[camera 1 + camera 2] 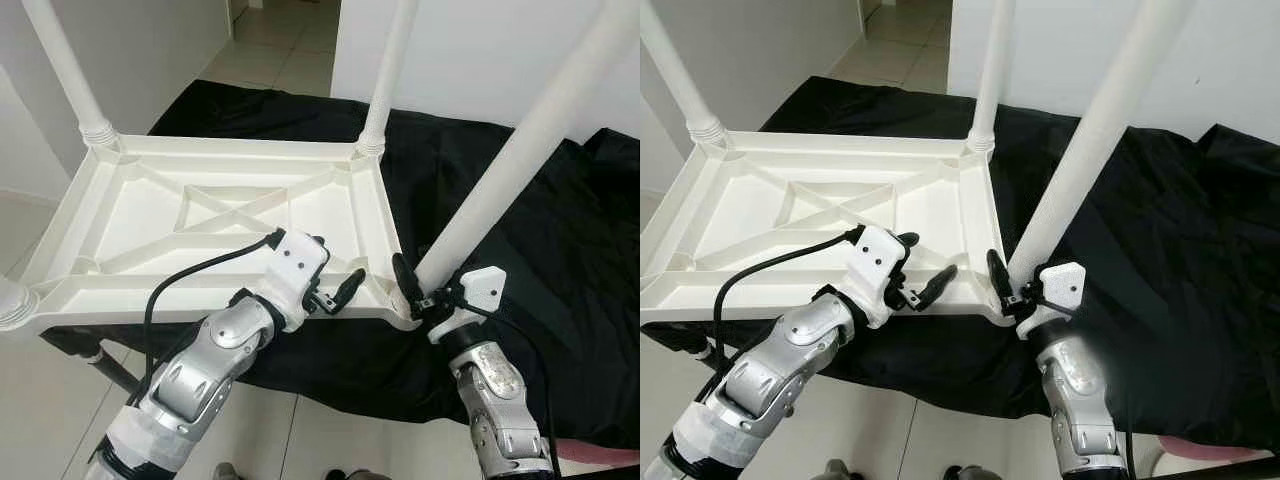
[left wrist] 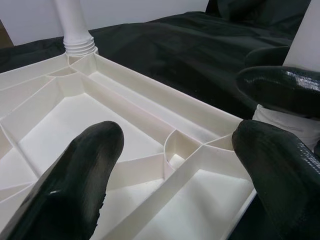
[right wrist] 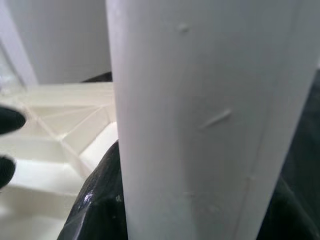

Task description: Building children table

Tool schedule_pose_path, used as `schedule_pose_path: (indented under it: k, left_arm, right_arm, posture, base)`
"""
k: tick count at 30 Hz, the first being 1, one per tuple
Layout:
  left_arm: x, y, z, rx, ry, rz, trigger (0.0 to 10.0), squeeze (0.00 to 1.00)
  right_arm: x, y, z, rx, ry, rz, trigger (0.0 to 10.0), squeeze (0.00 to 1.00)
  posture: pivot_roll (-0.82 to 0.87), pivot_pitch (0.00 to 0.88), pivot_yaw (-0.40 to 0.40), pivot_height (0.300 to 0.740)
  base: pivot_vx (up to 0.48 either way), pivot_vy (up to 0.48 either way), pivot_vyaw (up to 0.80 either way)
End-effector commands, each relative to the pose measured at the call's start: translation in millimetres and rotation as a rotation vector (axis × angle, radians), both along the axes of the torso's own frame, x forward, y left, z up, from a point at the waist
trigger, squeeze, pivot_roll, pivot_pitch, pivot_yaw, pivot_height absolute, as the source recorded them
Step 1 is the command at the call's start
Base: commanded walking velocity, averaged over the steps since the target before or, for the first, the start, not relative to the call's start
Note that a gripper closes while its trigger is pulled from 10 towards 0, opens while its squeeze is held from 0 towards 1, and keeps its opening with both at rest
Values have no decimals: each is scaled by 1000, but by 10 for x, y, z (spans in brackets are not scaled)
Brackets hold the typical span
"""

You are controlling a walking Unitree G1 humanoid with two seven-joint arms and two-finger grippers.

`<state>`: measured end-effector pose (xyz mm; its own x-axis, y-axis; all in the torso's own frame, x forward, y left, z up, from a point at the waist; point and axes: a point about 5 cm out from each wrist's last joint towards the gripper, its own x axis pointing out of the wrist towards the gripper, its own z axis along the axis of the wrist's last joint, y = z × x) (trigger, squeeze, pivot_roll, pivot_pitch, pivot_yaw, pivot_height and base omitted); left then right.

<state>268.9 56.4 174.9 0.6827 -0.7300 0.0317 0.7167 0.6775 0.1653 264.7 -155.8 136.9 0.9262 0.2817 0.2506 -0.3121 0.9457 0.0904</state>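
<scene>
A white plastic table top (image 1: pixel 230 148) lies upside down on a black cloth (image 1: pixel 520 250). White legs stand in its far left corner (image 1: pixel 65 70) and far right corner (image 1: pixel 390 70), and a leg base (image 1: pixel 12 300) shows at the near left. My right gripper (image 1: pixel 425 290) is shut on a fourth white leg (image 1: pixel 520 150), which tilts up to the right with its lower end just outside the near right corner. The corner socket (image 2: pixel 175 145) looks empty. My left gripper (image 1: pixel 335 272) hovers open over the front rim, just left of that corner.
The black cloth covers a low surface that ends close in front of me, with light floor tiles (image 1: pixel 300 430) below. White walls (image 1: pixel 470 50) stand behind, and a doorway opens at the far middle. A pink object (image 1: pixel 1210 450) pokes out at the bottom right.
</scene>
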Motion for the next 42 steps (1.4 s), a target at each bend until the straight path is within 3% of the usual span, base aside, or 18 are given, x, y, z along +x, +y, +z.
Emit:
schedule_pose_path:
  k: [1,5,10,27,28,31,42]
  left_arm:
    - [-76,-80,6,36,3,-174,10000,0]
    - [-81,-83,6,37,2,-175,10000,0]
    - [-82,-80,7,40,1,-175,10000,0]
    - [-81,-66,12,48,-1,-179,10000,0]
    - [-80,-68,13,50,-2,-180,10000,0]
    - [-80,-67,14,51,-2,-180,10000,0]
    - [-80,-67,15,52,-4,-179,10000,0]
  right_arm:
    - [-30,-17,-275,37,163,-12,10000,0]
    - [-49,-24,-266,12,137,-20,10000,0]
    - [-161,40,-198,-140,-1,19,10000,0]
    - [-302,118,-277,-374,-69,110,10000,0]
    - [-319,135,-276,-441,-99,129,10000,0]
    - [-325,142,-274,-468,-112,138,10000,0]
    - [-264,120,-285,-251,17,138,10000,0]
  posture:
    - [9,127,-33,740]
    - [8,128,-33,740]
    - [9,135,-30,740]
    - [8,136,-18,740]
    - [8,135,-16,740]
    - [8,136,-17,740]
    - [8,138,-20,740]
  base:
    - [0,0,0]
    - [0,0,0]
    - [0,0,0]
    - [0,0,0]
    - [0,0,0]
    - [0,0,0]
    - [0,0,0]
